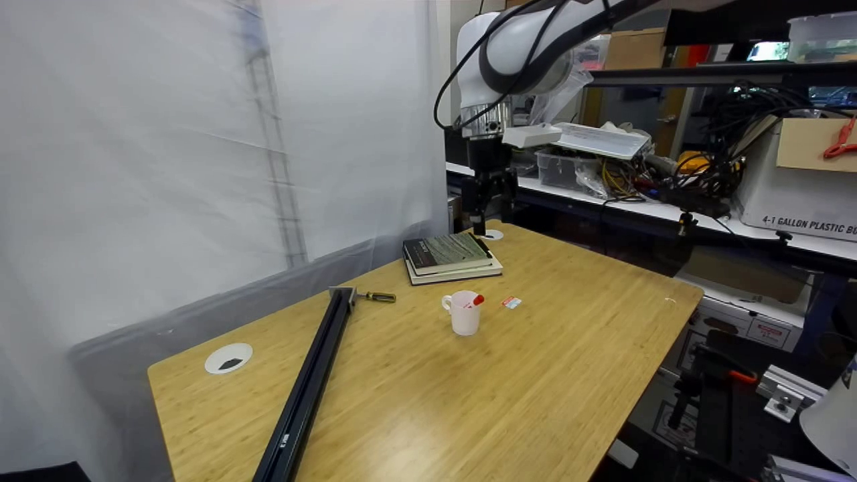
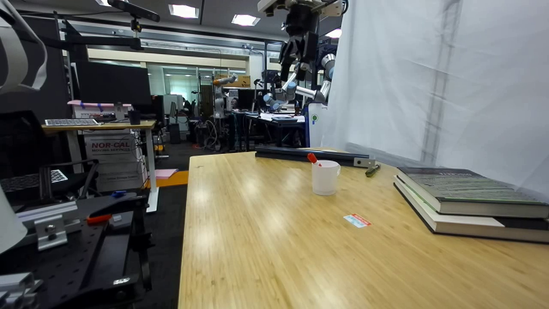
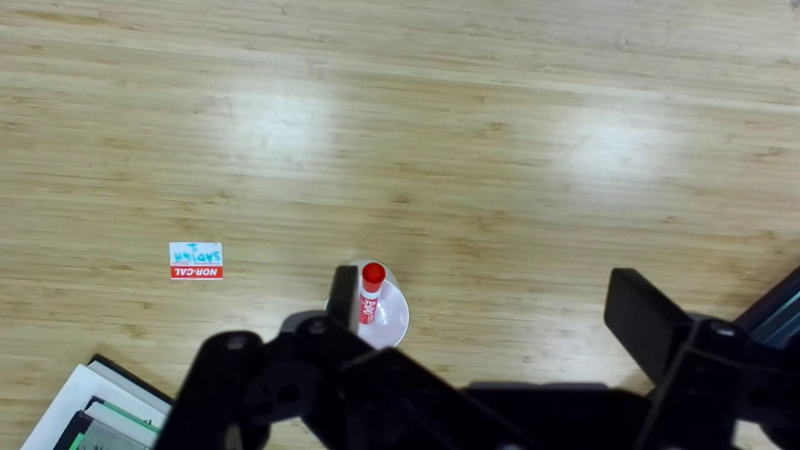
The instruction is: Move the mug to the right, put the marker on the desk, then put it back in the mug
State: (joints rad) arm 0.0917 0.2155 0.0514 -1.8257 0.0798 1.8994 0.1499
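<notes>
The mug (image 1: 464,321) is white, marker (image 3: 371,291) red-and-white, pincer (image 3: 481,289) black, desk (image 1: 569,328) grained tan.

In an exterior view, the marker (image 1: 478,300) leans in the mug (image 1: 463,318) on the tabletop (image 1: 549,375); the bar (image 1: 309,381) lies left of the mug, the books (image 1: 452,258) behind it, the label (image 1: 511,302) to its right.

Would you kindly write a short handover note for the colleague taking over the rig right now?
The end effector is open and holds nothing, raised above the desk.
The mug stands upright on the desk, near the small label; the marker leans inside it, red end up.
Done: nothing these pictures can confirm; the marker inside the mug fits both start and finish.
Left: if not yet started, mug to the right, marker onto the desk, then back in the mug.
</notes>
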